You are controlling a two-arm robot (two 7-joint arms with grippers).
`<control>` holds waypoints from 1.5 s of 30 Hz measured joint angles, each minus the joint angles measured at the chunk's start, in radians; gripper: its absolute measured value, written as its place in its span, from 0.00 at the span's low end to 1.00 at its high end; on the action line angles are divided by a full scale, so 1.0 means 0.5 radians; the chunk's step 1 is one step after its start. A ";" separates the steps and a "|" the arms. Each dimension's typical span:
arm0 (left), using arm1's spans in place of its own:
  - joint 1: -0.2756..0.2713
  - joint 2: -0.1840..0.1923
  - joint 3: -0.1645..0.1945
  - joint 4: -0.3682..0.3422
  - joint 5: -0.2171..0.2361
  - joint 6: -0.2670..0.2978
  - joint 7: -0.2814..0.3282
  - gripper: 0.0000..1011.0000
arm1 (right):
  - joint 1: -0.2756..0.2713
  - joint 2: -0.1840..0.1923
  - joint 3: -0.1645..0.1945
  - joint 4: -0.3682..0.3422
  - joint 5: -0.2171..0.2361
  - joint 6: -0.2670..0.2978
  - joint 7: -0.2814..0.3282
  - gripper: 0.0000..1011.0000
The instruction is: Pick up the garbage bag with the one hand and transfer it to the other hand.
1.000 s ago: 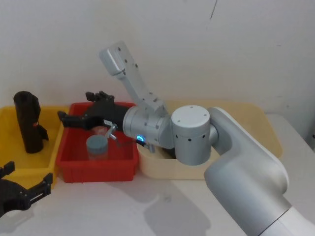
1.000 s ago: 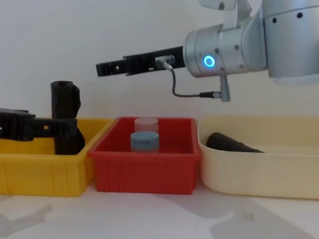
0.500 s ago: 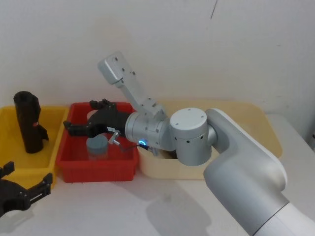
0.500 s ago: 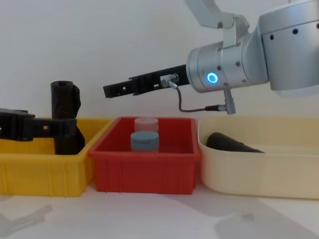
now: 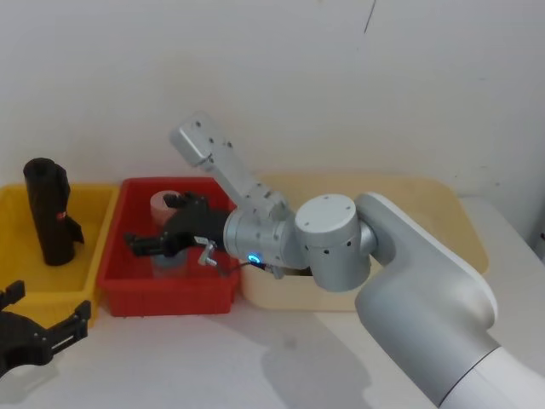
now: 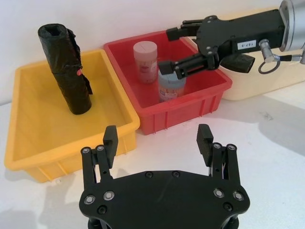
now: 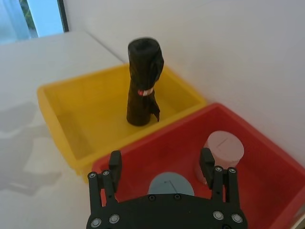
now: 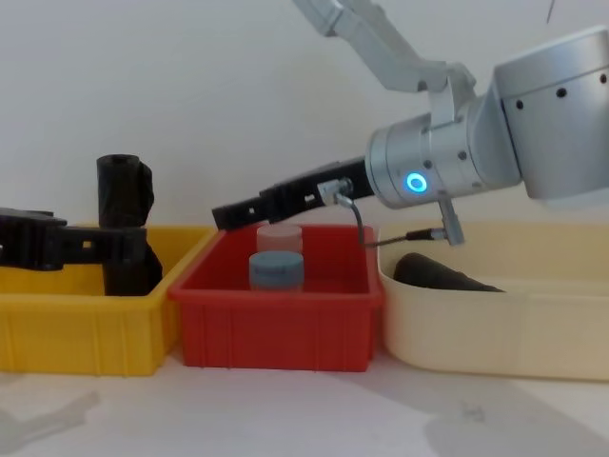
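Right pincer (image 5: 145,245) gaping, tilted over red bin (image 5: 128,285).

The right hand (image 8: 225,217), at the tip of a silver wrist with a blue ring light (image 8: 416,182), reaches in from 3 o'clock and hangs over the red bin (image 8: 278,319), just above a pink-lidded jar (image 8: 279,235) and a blue-lidded jar (image 8: 277,268). At 9 o'clock the left hand (image 8: 133,246) lies across the yellow bin (image 8: 86,328), in front of an upright black roll (image 8: 123,224). A black object (image 8: 440,273) lies on its side in the cream tub (image 8: 495,331) at 4 o'clock, all three containers standing on the white surface (image 8: 304,414)
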 joint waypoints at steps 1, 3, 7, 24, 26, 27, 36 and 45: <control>0.000 0.000 0.000 0.000 0.000 0.000 0.000 0.99 | 0.001 0.005 -0.005 0.010 -0.008 -0.001 0.009 0.99; 0.000 0.000 0.000 0.000 0.000 0.000 0.000 0.99 | 0.004 0.011 -0.013 0.026 -0.020 -0.003 0.022 0.99; 0.000 0.000 0.000 0.000 0.000 0.000 0.000 0.99 | 0.006 0.018 -0.022 0.055 -0.037 -0.009 0.035 0.99; 0.000 0.000 0.000 0.000 0.000 0.000 0.000 0.99 | 0.026 -0.006 -0.030 0.191 -0.096 -0.028 0.035 0.99; 0.000 0.000 0.000 0.000 0.000 0.000 0.000 0.99 | 0.028 -0.009 -0.029 0.203 -0.099 -0.027 0.035 0.99; 0.000 0.000 0.000 0.000 0.000 0.000 0.000 0.99 | 0.030 -0.011 -0.028 0.212 -0.102 -0.024 0.034 0.99; 0.000 0.000 0.000 0.000 0.000 0.000 0.000 0.99 | 0.032 -0.027 -0.004 0.250 -0.106 -0.007 0.026 0.96; 0.000 0.000 0.000 0.000 0.000 0.000 0.000 0.99 | 0.014 -0.074 0.066 0.266 -0.068 0.024 -0.010 0.73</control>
